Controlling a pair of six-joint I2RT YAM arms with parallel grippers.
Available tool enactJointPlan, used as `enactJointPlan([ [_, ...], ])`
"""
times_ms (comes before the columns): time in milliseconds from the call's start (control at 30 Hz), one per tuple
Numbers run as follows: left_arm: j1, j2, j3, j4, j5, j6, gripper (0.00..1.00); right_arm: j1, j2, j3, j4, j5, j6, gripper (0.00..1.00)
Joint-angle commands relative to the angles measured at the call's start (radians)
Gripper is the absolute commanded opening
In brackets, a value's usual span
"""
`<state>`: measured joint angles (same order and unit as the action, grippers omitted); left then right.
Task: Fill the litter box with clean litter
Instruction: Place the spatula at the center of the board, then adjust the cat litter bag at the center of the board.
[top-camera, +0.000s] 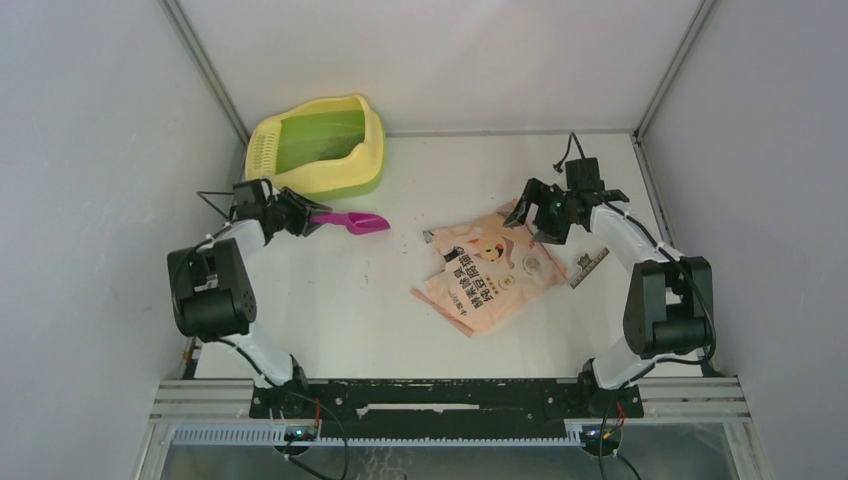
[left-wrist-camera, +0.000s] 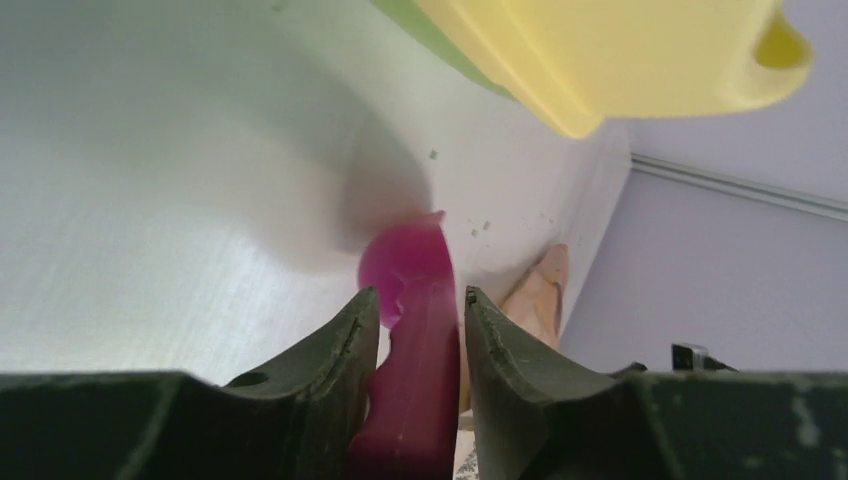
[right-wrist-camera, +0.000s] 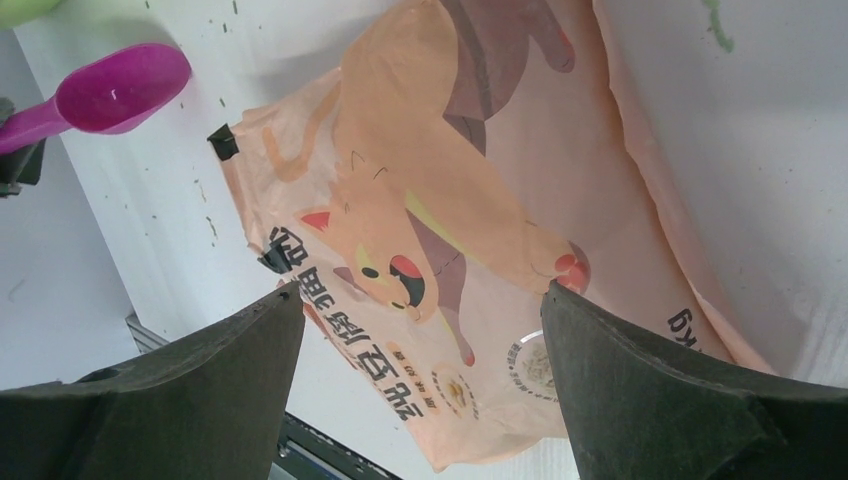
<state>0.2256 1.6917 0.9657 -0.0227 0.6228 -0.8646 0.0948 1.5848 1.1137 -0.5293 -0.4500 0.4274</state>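
The litter box (top-camera: 360, 160), yellow rim with a green basin, stands at the back left; its yellow edge shows in the left wrist view (left-wrist-camera: 620, 60). Litter shows only as dark specks on the table (right-wrist-camera: 205, 215) and faint specks in the basin. My left gripper (top-camera: 300, 215) is partly open around the handle of the magenta scoop (top-camera: 352, 222), just in front of the box; the scoop runs between the jaws (left-wrist-camera: 415, 330). My right gripper (top-camera: 545, 215) is open and empty above the top right corner of the flat pink-orange bag (top-camera: 490, 265), which lies under it (right-wrist-camera: 420, 230).
A small grey strip (top-camera: 590, 262) lies on the table right of the bag. Grey walls close in the table on the left, right and back. The scoop's bowl shows in the right wrist view (right-wrist-camera: 120, 85).
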Motion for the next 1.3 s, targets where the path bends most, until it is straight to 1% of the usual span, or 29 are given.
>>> enactJointPlan([
  [0,0.033,0.049,0.064,-0.006,-0.051,0.019,0.44,0.038,-0.085,0.006,-0.010,0.019,-0.014,0.95],
  [33,0.037,0.057,0.069,0.002,-0.049,0.015,0.47,0.047,-0.102,0.001,-0.015,0.022,-0.015,0.95],
  [100,0.045,0.065,0.072,0.001,-0.050,0.014,0.50,0.066,-0.144,-0.019,-0.009,0.028,-0.008,0.95],
  [167,0.049,0.058,0.063,0.003,-0.070,0.018,0.57,0.089,-0.182,-0.044,-0.008,0.034,0.002,0.96],
  [200,0.050,0.053,0.060,0.003,-0.075,0.022,0.58,0.099,-0.200,-0.058,-0.008,0.037,0.007,0.96],
  [233,0.051,0.049,0.058,0.006,-0.080,0.022,0.64,0.114,-0.221,-0.075,-0.004,0.042,0.012,0.96],
  [300,0.054,0.048,0.059,0.017,-0.081,0.013,0.80,0.149,-0.266,-0.126,0.009,0.049,0.034,0.96],
  [367,0.056,0.051,0.066,0.018,-0.081,0.001,0.81,0.185,-0.329,-0.189,0.029,0.059,0.062,0.96],
  [400,0.056,0.043,0.065,0.018,-0.092,-0.002,0.84,0.207,-0.355,-0.220,0.042,0.066,0.082,0.96],
  [500,0.057,-0.012,0.057,-0.029,-0.166,0.015,0.88,0.289,-0.429,-0.327,0.073,0.108,0.140,0.96],
  [533,0.054,-0.034,0.049,-0.037,-0.182,0.019,0.98,0.317,-0.452,-0.358,0.084,0.123,0.160,0.96],
  [567,0.052,-0.053,0.041,-0.042,-0.192,0.021,1.00,0.343,-0.471,-0.383,0.097,0.145,0.184,0.96],
  [700,0.029,-0.122,0.030,-0.101,-0.231,0.044,1.00,0.454,-0.539,-0.473,0.151,0.262,0.266,0.96],
  [933,-0.043,-0.231,-0.018,-0.116,-0.278,0.037,1.00,0.612,-0.594,-0.602,0.289,0.462,0.417,0.96],
  [1067,-0.094,-0.316,-0.044,-0.134,-0.291,0.047,1.00,0.732,-0.582,-0.652,0.362,0.638,0.502,0.96],
  [1267,-0.156,-0.450,-0.102,-0.160,-0.314,0.070,1.00,0.863,-0.543,-0.733,0.488,0.809,0.613,0.96],
])
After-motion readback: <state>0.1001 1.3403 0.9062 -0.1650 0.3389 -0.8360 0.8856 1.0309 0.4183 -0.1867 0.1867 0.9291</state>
